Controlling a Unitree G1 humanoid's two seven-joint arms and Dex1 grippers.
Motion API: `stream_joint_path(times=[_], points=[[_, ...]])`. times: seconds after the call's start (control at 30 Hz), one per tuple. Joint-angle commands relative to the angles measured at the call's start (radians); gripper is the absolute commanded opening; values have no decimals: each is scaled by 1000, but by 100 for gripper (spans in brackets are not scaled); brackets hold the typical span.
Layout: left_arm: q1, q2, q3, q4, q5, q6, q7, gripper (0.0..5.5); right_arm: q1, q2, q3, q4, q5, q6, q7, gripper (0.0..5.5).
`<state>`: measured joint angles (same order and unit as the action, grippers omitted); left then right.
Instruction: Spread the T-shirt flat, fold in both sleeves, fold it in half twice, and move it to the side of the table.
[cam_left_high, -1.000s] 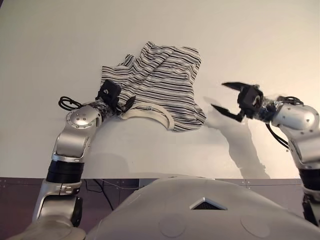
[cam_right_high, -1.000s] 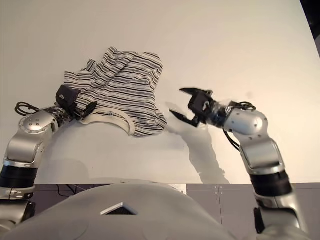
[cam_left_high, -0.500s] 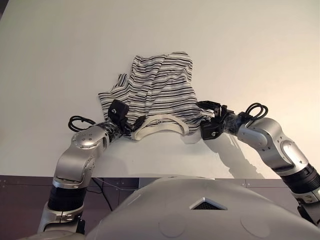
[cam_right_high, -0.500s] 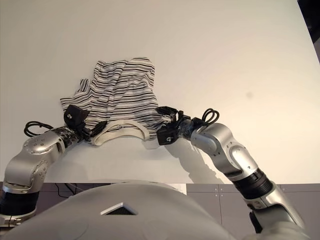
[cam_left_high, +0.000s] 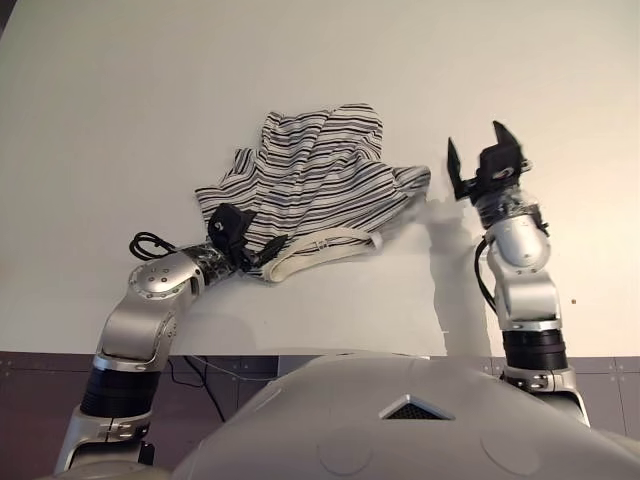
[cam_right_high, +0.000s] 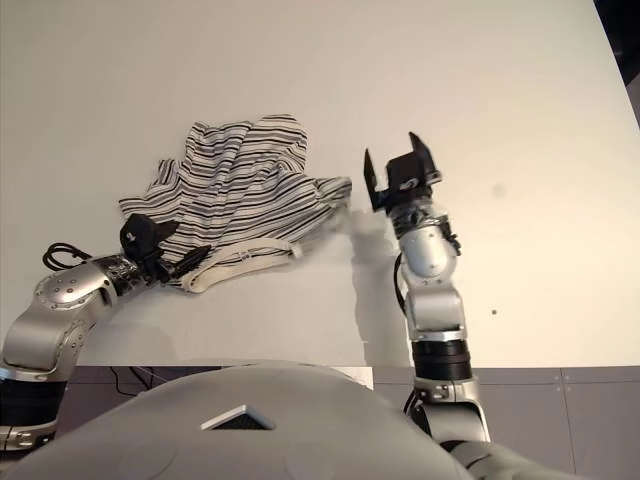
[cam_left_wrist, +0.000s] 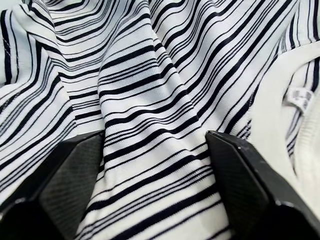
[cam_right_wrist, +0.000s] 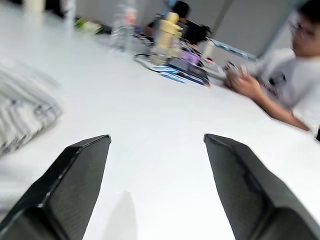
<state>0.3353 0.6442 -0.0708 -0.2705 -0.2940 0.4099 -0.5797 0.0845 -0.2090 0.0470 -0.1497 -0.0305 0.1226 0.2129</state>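
Striped black-and-white T-shirt (cam_left_high: 320, 175) is lying crumpled toward the near side of the white table (cam_left_high: 120, 90); closest in, the left gripper (cam_left_high: 258, 250) is down on the cloth right by the cream collar (cam_left_high: 325, 243), jaws spread wide with a ridge of fabric between them; a bit further back, the right gripper (cam_left_high: 474, 140) hovers just beside the shirt's right edge, jaws apart, holding nothing.

Left hand (cam_left_high: 258, 250), right hand (cam_left_high: 474, 136) black (silver arms (cam_left_high: 150, 300)).
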Motion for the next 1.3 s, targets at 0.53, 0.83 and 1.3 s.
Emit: stream_joint_path(times=[0.53, 0.83, 1.3], points=[[-161, -18, -164, 1188, 231, -487, -54, 360, -133, -238, 332, 179, -271, -253, 301, 345], [-287, -41, -184, 1436, 230, -619, -54, 360, -141, -104, 293, 82, -31, -135, 380, 345], [-257, -77, -241, 1538, 239, -793, -191, 360, -326, 293, -140, 220, 384, 3, -95, 345]])
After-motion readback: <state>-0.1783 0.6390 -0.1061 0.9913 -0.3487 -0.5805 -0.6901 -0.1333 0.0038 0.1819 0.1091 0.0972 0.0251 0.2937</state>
